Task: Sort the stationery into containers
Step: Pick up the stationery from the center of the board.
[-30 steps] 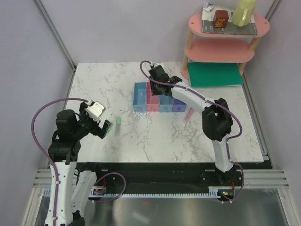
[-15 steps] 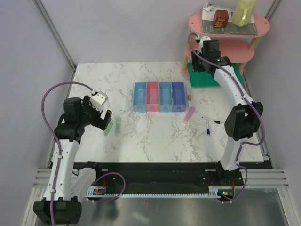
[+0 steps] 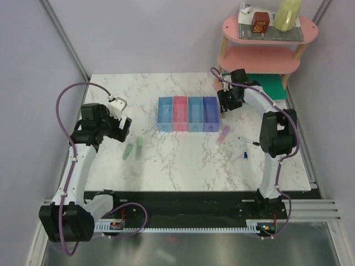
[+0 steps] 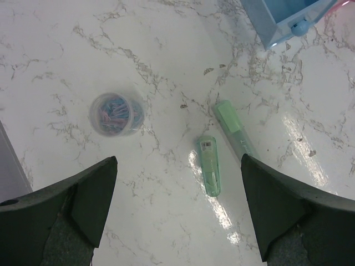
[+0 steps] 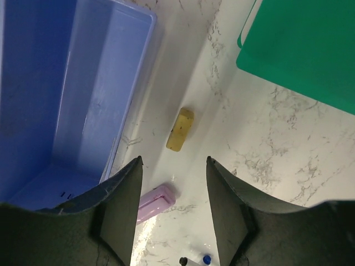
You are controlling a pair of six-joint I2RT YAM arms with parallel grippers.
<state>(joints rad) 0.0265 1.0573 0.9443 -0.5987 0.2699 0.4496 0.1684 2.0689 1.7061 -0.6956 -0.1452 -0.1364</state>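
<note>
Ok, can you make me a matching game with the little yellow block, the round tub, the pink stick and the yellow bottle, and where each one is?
Things:
1. little yellow block
2. round tub
3. pink stick
4. yellow bottle

Places:
A. on top of the pink shelf
B. beside the two green sticks
C. between the purple bin and the green board
D. near the black pen

Pairs: 1-C, 2-B, 3-D, 4-A.
</note>
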